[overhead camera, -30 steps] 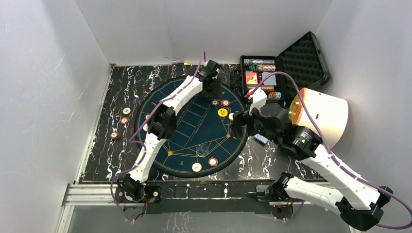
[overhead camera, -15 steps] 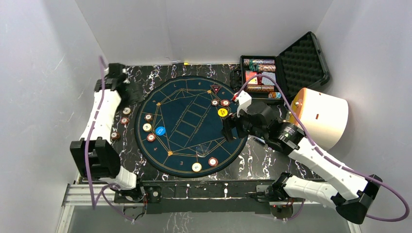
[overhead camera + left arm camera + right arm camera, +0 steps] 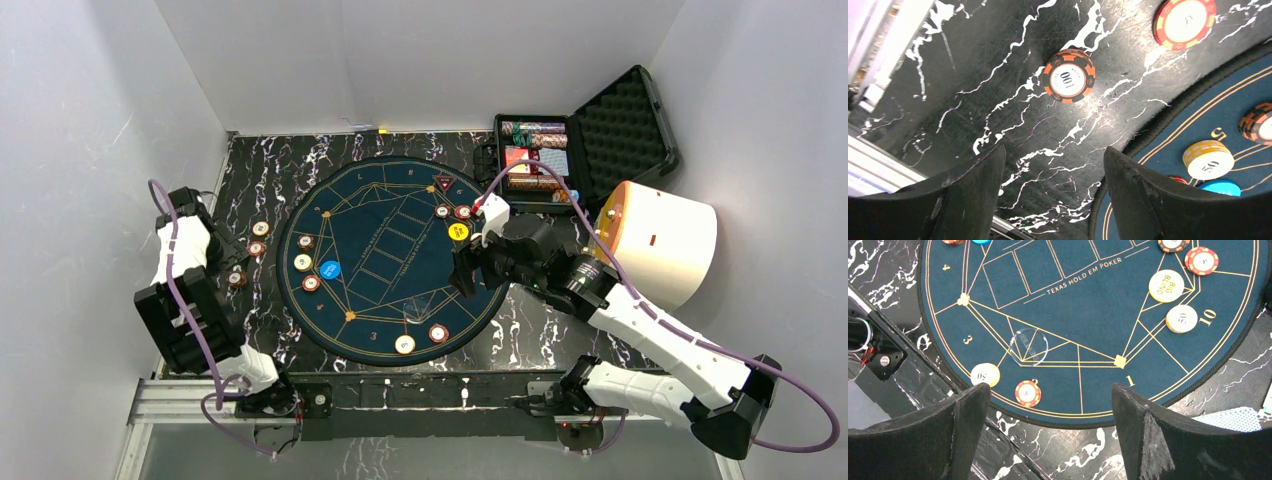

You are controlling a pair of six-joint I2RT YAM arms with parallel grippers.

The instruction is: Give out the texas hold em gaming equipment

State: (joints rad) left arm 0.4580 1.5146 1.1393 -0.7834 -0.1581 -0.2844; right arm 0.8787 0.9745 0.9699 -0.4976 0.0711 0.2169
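Note:
A round blue poker mat (image 3: 385, 215) carries chips. At its left are a cream 50 chip (image 3: 302, 262) (image 3: 1208, 160), a red-brown chip (image 3: 311, 283) and the blue disc (image 3: 329, 269). At its right is the yellow disc (image 3: 458, 231) (image 3: 1166, 286). Near its front are a cream chip (image 3: 405, 344) (image 3: 985, 375) and a red chip (image 3: 438, 333) (image 3: 1028, 393). My left gripper (image 3: 218, 252) (image 3: 1054, 150) is open and empty above the black table, near a 100 chip (image 3: 1069, 75). My right gripper (image 3: 463, 272) (image 3: 1050, 396) is open and empty over the mat's front right edge. A blue-backed card (image 3: 1233, 419) lies off the mat.
An open black case (image 3: 620, 125) holding chip rows stands at the back right. A big white cylinder (image 3: 665, 240) with an orange end lies right of the mat. A clear disc (image 3: 1029, 345) lies on the mat. Loose chips (image 3: 258, 238) lie left of the mat. A metal rail (image 3: 400, 395) runs along the front.
My left arm has swung from the mat's far side to the table's left edge and folded back. My right gripper has moved a little left, over the mat's edge.

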